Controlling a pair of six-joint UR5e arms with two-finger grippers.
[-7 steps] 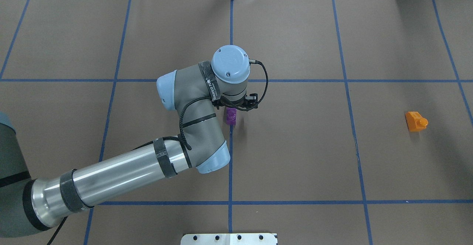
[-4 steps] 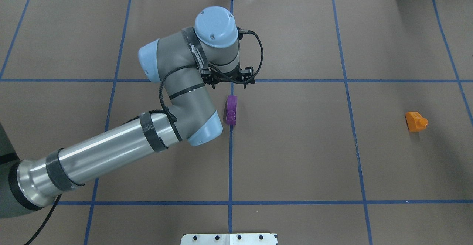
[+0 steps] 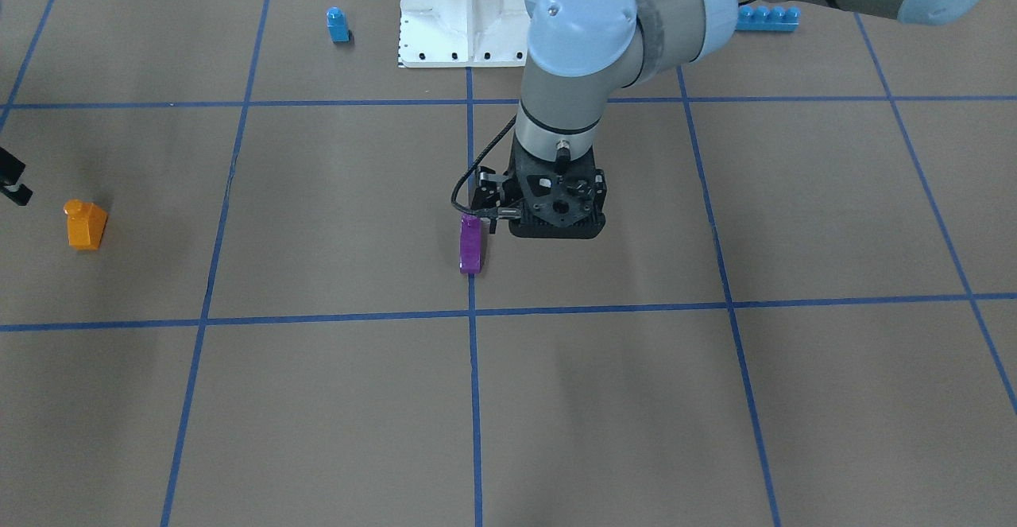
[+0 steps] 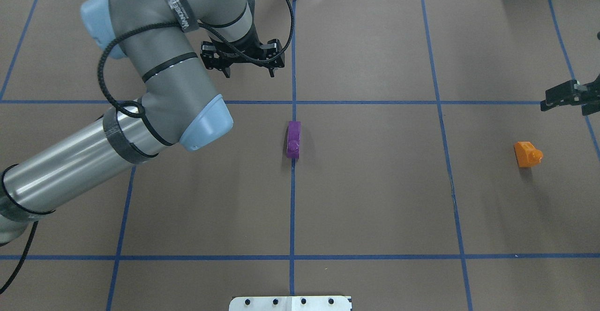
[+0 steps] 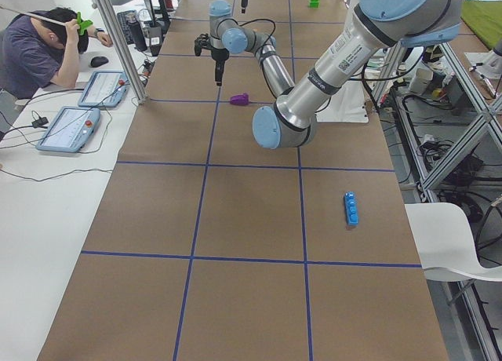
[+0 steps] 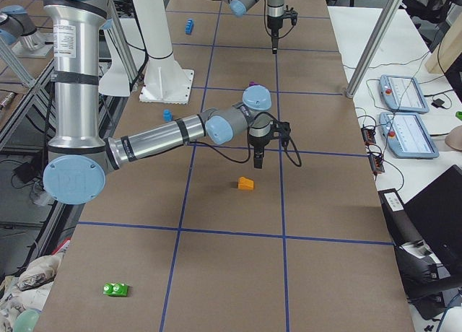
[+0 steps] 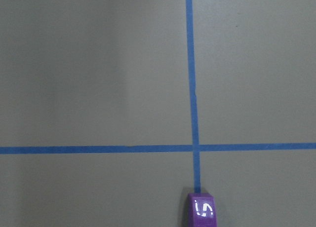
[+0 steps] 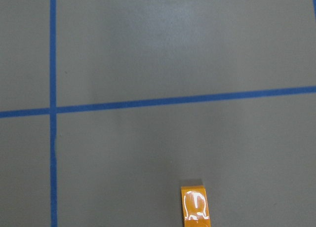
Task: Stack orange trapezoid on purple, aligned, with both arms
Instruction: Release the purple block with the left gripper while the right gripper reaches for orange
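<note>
The purple brick [image 4: 294, 140] lies on the centre blue tape line, free of both grippers; it also shows in the front view [image 3: 470, 246] and at the bottom of the left wrist view [image 7: 201, 210]. My left gripper [image 4: 248, 72] is open and empty, raised high, beyond and to the left of the purple brick. The orange trapezoid [image 4: 528, 154] lies at the right with its stud pointing sideways; it also shows in the right wrist view [image 8: 196, 207]. My right gripper [image 4: 569, 97] is partly in view at the right edge, just beyond the orange trapezoid; I cannot tell if it is open.
A small blue brick [image 3: 338, 25] and a long blue brick [image 3: 767, 18] lie near the white robot base [image 3: 465, 10]. A green brick [image 6: 115, 289] lies at the table's right end. Blue tape lines grid the brown mat.
My left gripper has risen up and away from the purple brick to the far left. The brick stays on the line. The right gripper has come into view near the orange trapezoid.
</note>
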